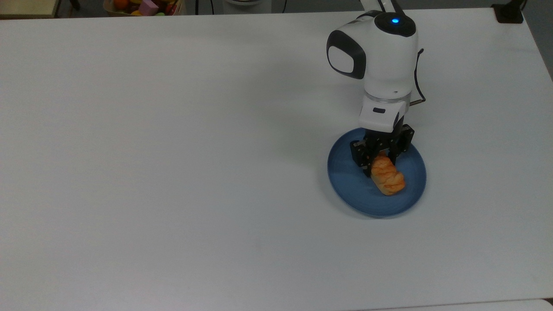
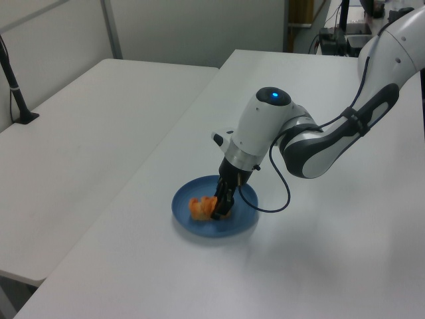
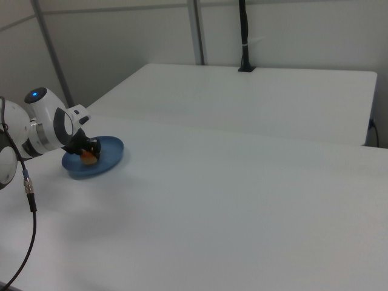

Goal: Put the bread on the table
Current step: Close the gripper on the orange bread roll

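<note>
The bread [image 1: 389, 178], a small golden-orange ridged roll, lies on the round blue plate [image 1: 345, 177] at the top view's right side of the white table [image 1: 173, 151]. My gripper [image 1: 380, 162] points down over the plate, and its black fingers are closing on the end of the bread nearest the arm. In the left view the bread [image 2: 198, 207] sits just left of the gripper [image 2: 219, 209] on the plate [image 2: 182, 216]. The right view has the plate [image 3: 112, 159], the bread [image 3: 89, 159] and the gripper [image 3: 86, 151] at its far left.
A box of colourful toys [image 1: 147, 6] stands beyond the table's far edge in the top view. A black post base [image 1: 510, 13] sits at the far right corner. A second white table [image 2: 86, 119] adjoins in the left view. A black cable [image 2: 282, 193] loops from my wrist.
</note>
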Controlling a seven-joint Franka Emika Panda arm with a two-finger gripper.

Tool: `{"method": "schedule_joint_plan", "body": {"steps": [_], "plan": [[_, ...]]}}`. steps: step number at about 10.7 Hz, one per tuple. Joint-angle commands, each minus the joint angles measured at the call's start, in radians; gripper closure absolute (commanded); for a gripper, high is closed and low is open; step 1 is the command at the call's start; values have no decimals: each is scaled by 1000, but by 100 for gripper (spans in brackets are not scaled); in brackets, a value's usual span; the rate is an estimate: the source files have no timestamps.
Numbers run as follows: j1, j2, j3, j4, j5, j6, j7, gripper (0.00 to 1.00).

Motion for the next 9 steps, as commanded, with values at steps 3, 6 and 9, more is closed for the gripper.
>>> {"method": "schedule_joint_plan", "body": {"steps": [3, 6, 9], "plan": [[11, -2, -8, 9, -22, 25, 43, 70], [9, -54, -8, -8, -17, 14, 43, 70], [3, -171, -7, -35, -2, -131, 46, 69]]}}
